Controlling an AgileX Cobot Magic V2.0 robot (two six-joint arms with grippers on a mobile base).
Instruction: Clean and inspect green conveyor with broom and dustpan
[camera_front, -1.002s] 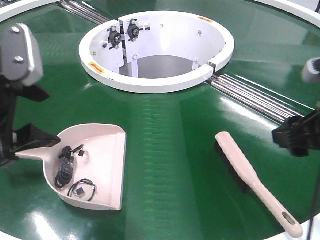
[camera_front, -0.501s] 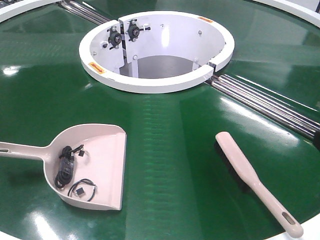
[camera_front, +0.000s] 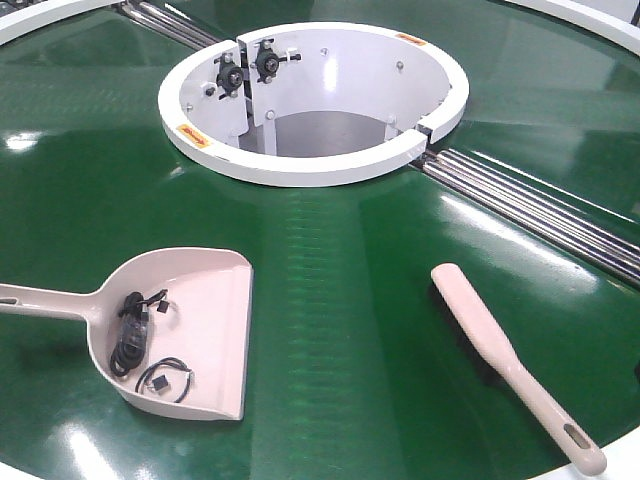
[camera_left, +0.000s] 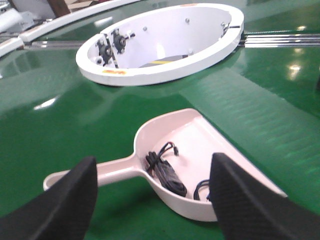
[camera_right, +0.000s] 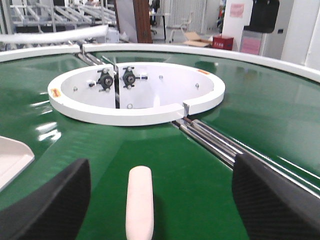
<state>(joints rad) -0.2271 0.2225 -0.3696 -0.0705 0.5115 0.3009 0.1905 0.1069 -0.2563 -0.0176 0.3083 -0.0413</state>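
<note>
The green conveyor (camera_front: 330, 300) fills the front view around a white collar. The beige dustpan (camera_front: 205, 300) lies at the front left, handle to the left, holding black cables and small parts (camera_front: 133, 335). The beige broom (camera_front: 490, 345) lies at the front right, handle toward the near edge. No gripper shows in the front view. In the left wrist view my left gripper (camera_left: 152, 197) is open and empty, above and to the near side of the dustpan (camera_left: 195, 137). In the right wrist view my right gripper (camera_right: 160, 200) is open and empty, with the broom's head (camera_right: 140, 202) lying between the jaws' line of sight.
The white collar (camera_front: 310, 155) rings an opening at the conveyor's centre, with two black fittings inside. Metal roller strips (camera_front: 530, 210) run out from it to the right and to the far left (camera_front: 170, 22). A white outer rim shows at the near edge (camera_front: 625, 455).
Two seconds ago both arms stood at the left and right edges of the front view. They have since drawn back out of that view. Dustpan and broom have not moved.
</note>
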